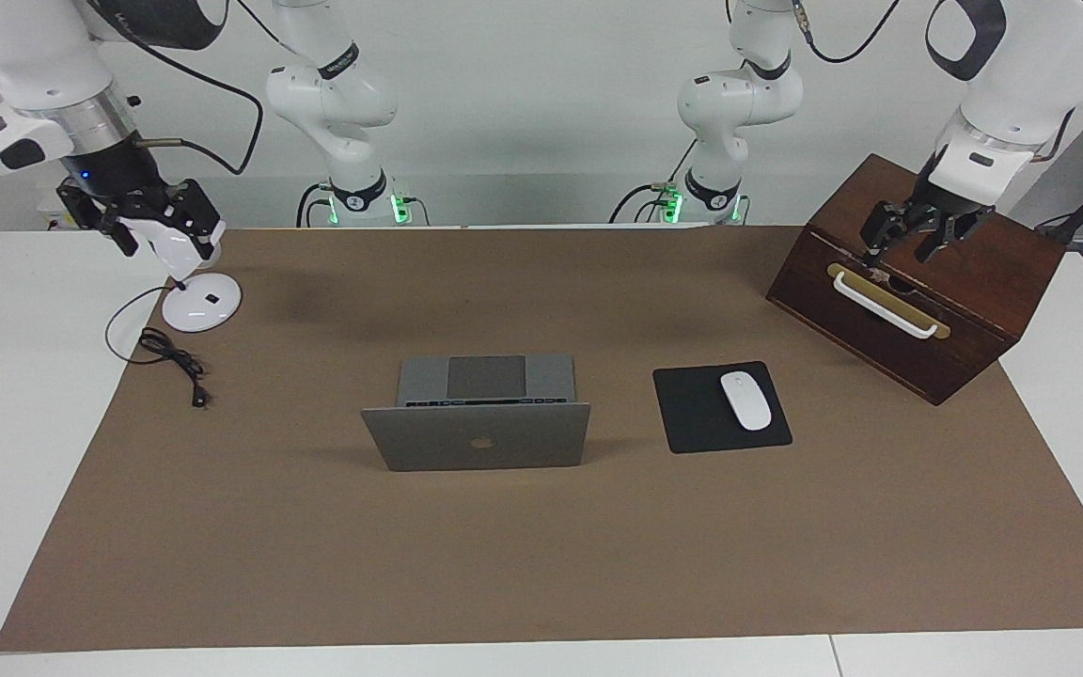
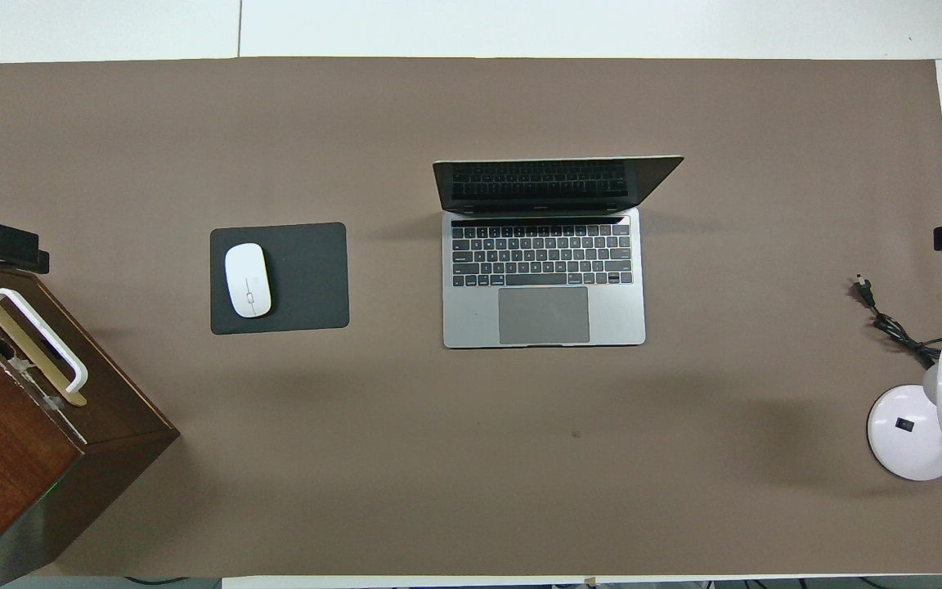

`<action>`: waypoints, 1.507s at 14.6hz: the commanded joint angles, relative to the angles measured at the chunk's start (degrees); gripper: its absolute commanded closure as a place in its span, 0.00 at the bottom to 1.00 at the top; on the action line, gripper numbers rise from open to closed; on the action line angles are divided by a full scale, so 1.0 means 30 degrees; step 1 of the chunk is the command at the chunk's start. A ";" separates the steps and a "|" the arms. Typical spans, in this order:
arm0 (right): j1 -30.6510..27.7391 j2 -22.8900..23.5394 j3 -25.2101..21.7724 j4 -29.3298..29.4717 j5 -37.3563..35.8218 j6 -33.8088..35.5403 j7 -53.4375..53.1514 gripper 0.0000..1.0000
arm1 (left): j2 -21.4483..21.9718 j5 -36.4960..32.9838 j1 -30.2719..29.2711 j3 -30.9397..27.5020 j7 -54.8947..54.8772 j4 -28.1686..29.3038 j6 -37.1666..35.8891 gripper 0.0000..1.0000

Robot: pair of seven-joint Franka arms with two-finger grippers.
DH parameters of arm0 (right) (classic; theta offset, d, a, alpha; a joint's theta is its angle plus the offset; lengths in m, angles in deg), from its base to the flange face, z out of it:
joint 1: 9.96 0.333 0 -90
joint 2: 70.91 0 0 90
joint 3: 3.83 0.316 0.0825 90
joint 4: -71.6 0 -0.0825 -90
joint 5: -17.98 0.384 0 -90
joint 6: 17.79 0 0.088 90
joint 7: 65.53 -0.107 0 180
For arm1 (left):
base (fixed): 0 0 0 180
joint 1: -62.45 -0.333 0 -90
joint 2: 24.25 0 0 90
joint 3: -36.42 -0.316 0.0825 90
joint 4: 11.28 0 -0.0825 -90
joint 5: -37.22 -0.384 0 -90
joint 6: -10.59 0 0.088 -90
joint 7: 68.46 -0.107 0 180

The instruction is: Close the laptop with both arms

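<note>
One laptop stands open in the middle of the brown mat, with its lid upright and the keyboard and trackpad turned toward the robots. The dark logo on the lid shows in the facing view. No gripper touches it.

Beside the laptop, toward the left arm's end of the table, lies a black mouse pad with a white mouse on it. Further toward that end stands a dark wooden box with a white handle on a gold plate. The left gripper hangs over this box, just above the handle, and its fingers look spread apart, holding nothing. In the overhead view only a small black part shows at the edge, above the box.

At the right arm's end of the table stands a white desk lamp on a round base, and its black cable lies on the mat a little farther from the robots. The right gripper is over this lamp, well apart from the laptop. It is at the white head of the lamp, but whether the fingers really close on it cannot be told.
</note>
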 commanded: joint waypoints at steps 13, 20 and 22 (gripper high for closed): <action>-0.0656 0.1288 0.0309 0.0778 0.0158 -0.2708 0.0399 0.65 | 0.3579 0.2809 0.0545 0.0653 0.7489 0.6840 0.2465 1.00; -0.0511 0.2696 0.0279 0.1398 0.0334 -0.5930 -0.0214 1.00 | 0.4693 0.5101 0.1973 0.0799 1.2675 0.9621 0.5626 1.00; -0.0394 0.3747 0.0279 0.2269 0.0479 -0.5961 -0.0828 1.00 | 0.4814 0.5131 0.3235 0.0799 1.4489 1.1001 0.7937 1.00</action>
